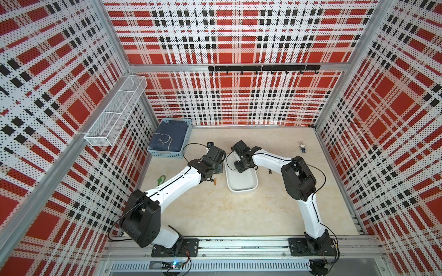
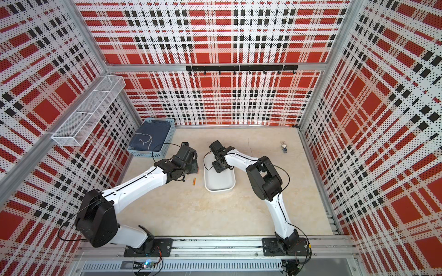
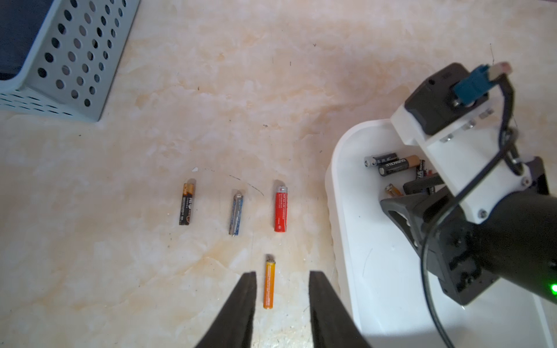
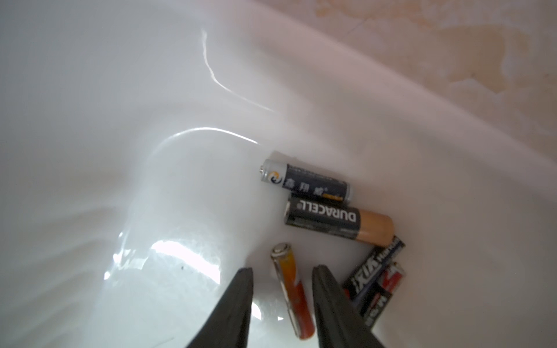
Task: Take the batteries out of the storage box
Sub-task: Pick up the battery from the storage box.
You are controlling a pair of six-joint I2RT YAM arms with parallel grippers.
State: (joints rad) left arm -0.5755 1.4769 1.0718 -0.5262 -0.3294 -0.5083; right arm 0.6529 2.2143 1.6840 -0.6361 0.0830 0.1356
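Observation:
The white storage box (image 1: pixel 241 185) (image 2: pixel 218 185) sits mid-table. My right gripper (image 4: pixel 282 268) reaches into it, open, its jaws on either side of an orange-red battery (image 4: pixel 294 290) without touching it. Beside that lie a Duracell battery (image 4: pixel 337 223), a dark blue one (image 4: pixel 306 183) and two black ones (image 4: pixel 373 271). My left gripper (image 3: pixel 282 274) is open just left of the box rim (image 3: pixel 334 186), over an orange battery (image 3: pixel 269 284) (image 1: pixel 215 181) that rests on the table between its fingers. Beyond it lie a red battery (image 3: pixel 280 208), a grey-blue one (image 3: pixel 236 214) and a black-gold one (image 3: pixel 187 202).
A light-blue slotted basket (image 1: pixel 169 141) (image 3: pixel 69 60) with dark cloth stands at the back left. A green keychain (image 1: pixel 161 178) lies by the left arm and a rabbit figurine (image 1: pixel 302 147) at the back right. One more battery (image 1: pixel 270 171) lies right of the box.

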